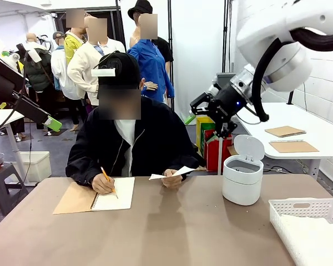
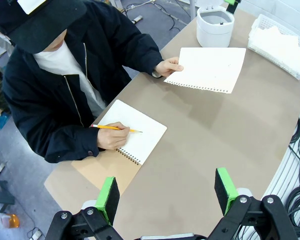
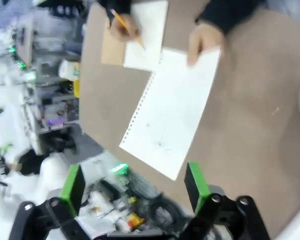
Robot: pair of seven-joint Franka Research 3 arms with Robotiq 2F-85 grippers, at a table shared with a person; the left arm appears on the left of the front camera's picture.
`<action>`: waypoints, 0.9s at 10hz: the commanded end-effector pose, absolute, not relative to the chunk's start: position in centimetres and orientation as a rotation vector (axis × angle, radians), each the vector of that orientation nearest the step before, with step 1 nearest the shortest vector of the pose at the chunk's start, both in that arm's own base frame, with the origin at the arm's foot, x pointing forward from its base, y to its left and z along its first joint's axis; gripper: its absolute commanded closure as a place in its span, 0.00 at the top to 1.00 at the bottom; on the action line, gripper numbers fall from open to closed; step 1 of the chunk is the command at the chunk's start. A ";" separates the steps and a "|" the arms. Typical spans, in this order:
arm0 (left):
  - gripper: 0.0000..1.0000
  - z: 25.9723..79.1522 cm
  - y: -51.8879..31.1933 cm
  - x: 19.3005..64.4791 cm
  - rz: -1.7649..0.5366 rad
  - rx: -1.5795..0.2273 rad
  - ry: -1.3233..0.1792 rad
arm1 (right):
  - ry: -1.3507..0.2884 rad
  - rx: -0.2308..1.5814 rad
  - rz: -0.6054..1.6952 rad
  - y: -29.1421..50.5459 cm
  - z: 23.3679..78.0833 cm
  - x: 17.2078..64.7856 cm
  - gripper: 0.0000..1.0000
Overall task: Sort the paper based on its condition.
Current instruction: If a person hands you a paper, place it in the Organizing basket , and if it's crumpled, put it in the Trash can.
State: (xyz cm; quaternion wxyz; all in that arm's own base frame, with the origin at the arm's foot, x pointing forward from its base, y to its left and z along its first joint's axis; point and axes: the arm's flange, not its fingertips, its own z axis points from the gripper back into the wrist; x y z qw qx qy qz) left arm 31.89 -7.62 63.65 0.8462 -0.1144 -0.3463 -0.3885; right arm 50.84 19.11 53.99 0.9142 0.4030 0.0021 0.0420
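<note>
One held sheet (image 2: 205, 69); one notebook (image 2: 147, 136).

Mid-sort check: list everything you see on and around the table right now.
loose sheet: one, white, held at the table's far side
notebook: one, white page, brown cover, before the person
pencil: one, yellow, over the notebook
bin: one, white, lid up
basket: one, white, near right corner
table: brown
writing hand: holds the pencil
other hand: holds the sheet
left gripper: open
right gripper: open, above the sheet
</note>
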 end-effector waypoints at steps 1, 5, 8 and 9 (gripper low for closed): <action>1.00 63.7 -7.7 31.9 -0.810 -0.247 -0.726 | 0.097 0.880 -0.082 19.2 51.9 51.8 1.00; 1.00 63.7 -7.7 31.9 -0.810 -0.247 -0.726 | 0.104 0.849 -0.061 18.2 50.7 52.1 1.00; 1.00 63.7 -7.7 31.9 -0.810 -0.247 -0.726 | 0.175 0.853 -0.103 18.6 49.0 53.2 1.00; 1.00 63.7 -7.7 31.9 -0.810 -0.247 -0.726 | 0.222 0.872 -0.130 18.9 47.9 53.9 1.00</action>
